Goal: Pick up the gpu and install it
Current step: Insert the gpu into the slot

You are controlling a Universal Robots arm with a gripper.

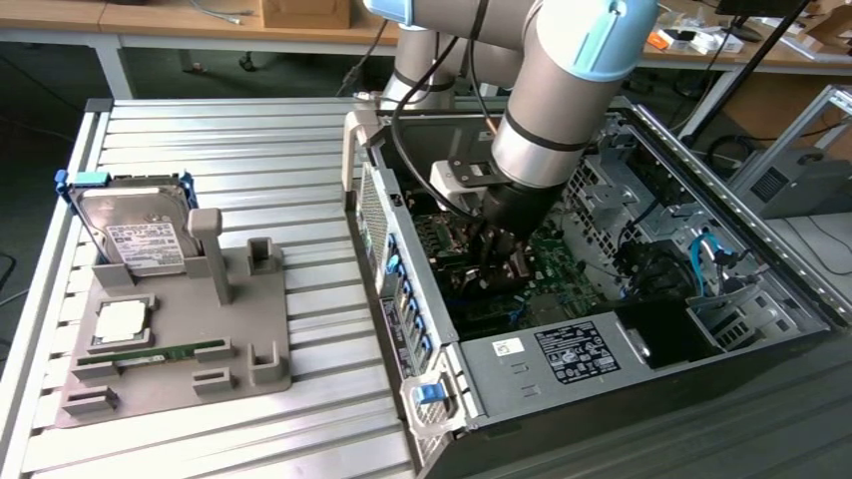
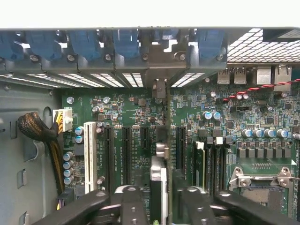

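One thin card, the gpu (image 2: 159,173), stands on its edge inside the open computer case (image 1: 586,389). It stands upright on the green motherboard (image 2: 126,108), in line with the long black slots there. Its far end reaches toward the back wall of the case, under the row of blue clips (image 2: 126,44). I cannot tell if it is pushed all the way down into its slot.

The gripper (image 2: 159,208) is low inside the case, right over the card. The jaws are opening around the card, not squeezing it.

I think the gpu is light and stiff, so it will not bend or flop. It is also thin and easy to hurt. Many tiny parts sit on its flat sides, and a hard squeeze there could break them. The best place to hold it looks like the top edge, near the middle, so it stays level. The metal end looks strong too. It must stay straight up and down, since a tilted card could jam in the slot.

Outside the case, on the desk (image 1: 239,140), a gray holder (image 1: 253,339) keeps a hard drive (image 1: 134,235) and a green memory stick (image 1: 154,354).
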